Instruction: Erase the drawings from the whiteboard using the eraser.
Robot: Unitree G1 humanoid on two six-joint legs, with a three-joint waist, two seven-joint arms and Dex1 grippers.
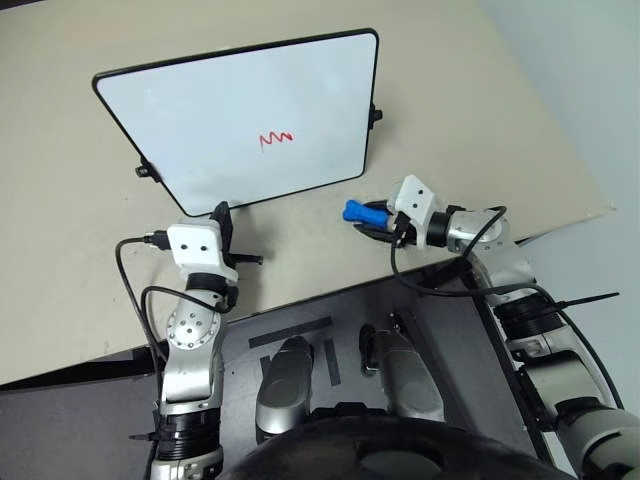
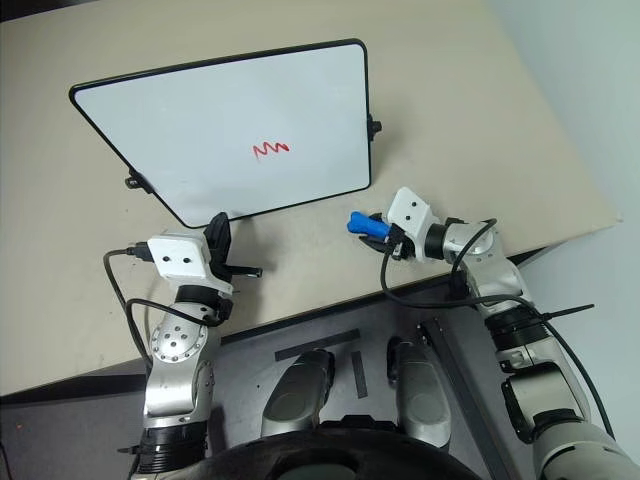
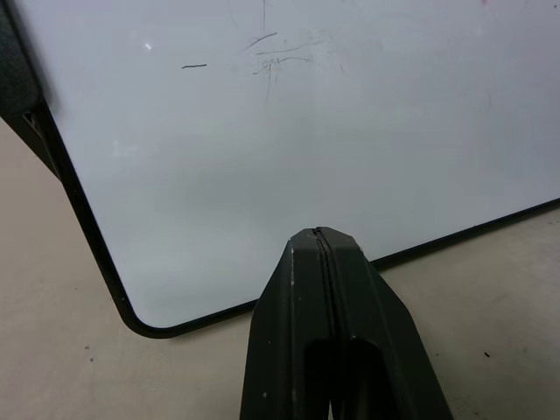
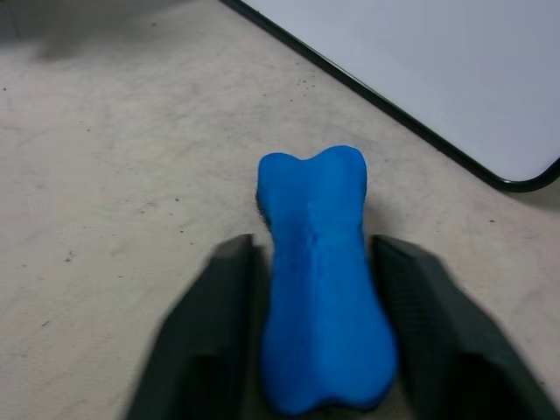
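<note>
Right wrist view, eraser [image 4: 320,280] between parted right jaws, left jaws closed by whiteboard [image 3: 306,157].

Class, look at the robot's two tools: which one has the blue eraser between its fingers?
The right tool: the blue eraser lies between its two black fingers beside the whiteboard. The left tool has its fingers pressed together with nothing between them.
</note>
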